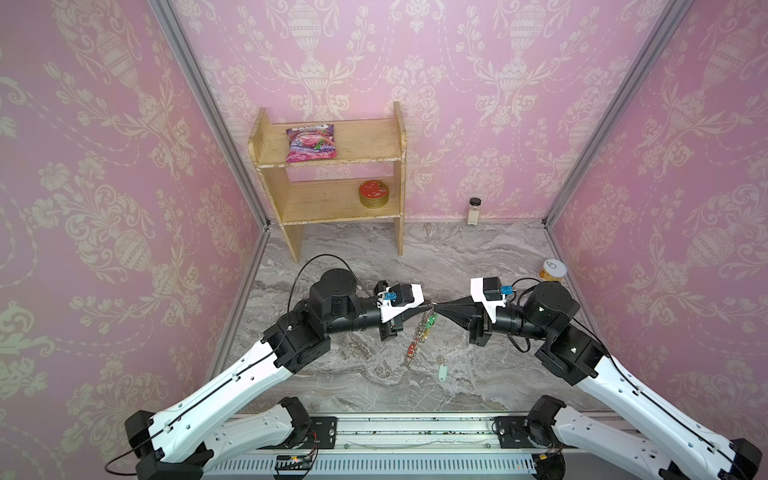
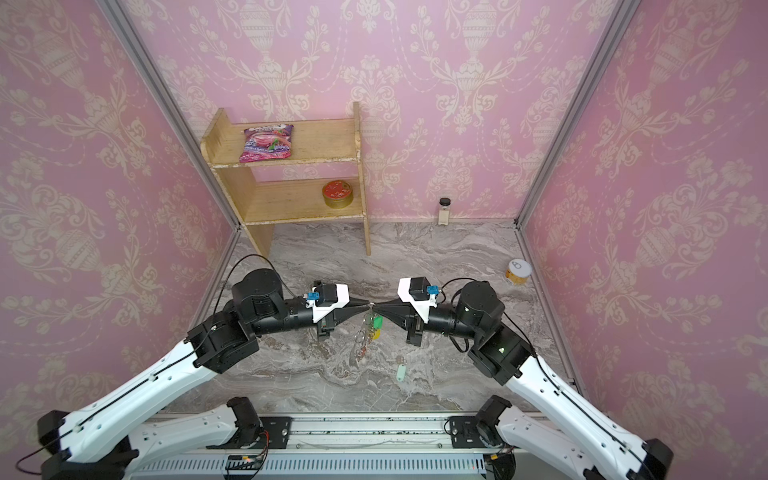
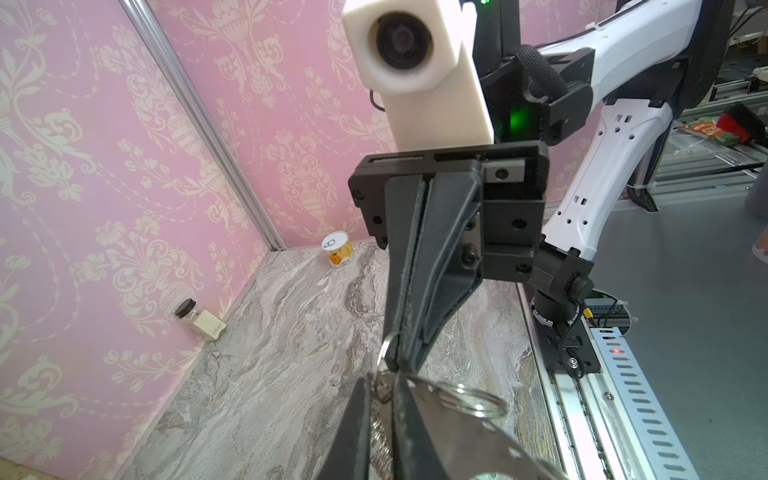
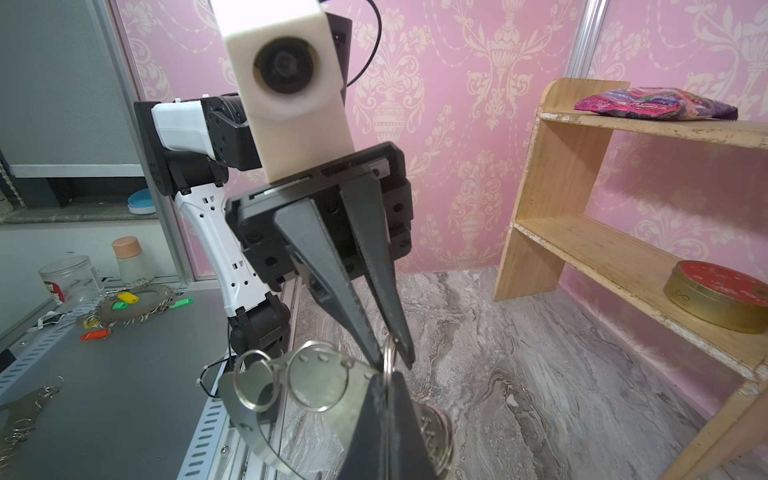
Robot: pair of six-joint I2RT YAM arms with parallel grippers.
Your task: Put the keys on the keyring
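Two sets of jaws meet tip to tip at the centre of both top views, and that crowding is my first worry. My right gripper [image 1: 439, 308] is pressed together on the upper rim of the keyring [image 1: 420, 332]. My left gripper [image 1: 430, 306] has its jaws almost together around a small silver loop [image 4: 388, 353] on that rim, though I cannot tell how firmly it bites. The keyring hangs edge-on below both tools.

The keys [image 1: 441, 371], mint-tagged, lie loose on the marble table [image 1: 353, 374] just right of the hoop's low end, lower centre of the frame, untouched.

I judge the danger to be this: one gripper must let go to fetch the keys, and a thin metal rim held by a single pinch may swivel or slip out. If I pull the arms apart unevenly, the loop could twist free, or the tips could knock together.
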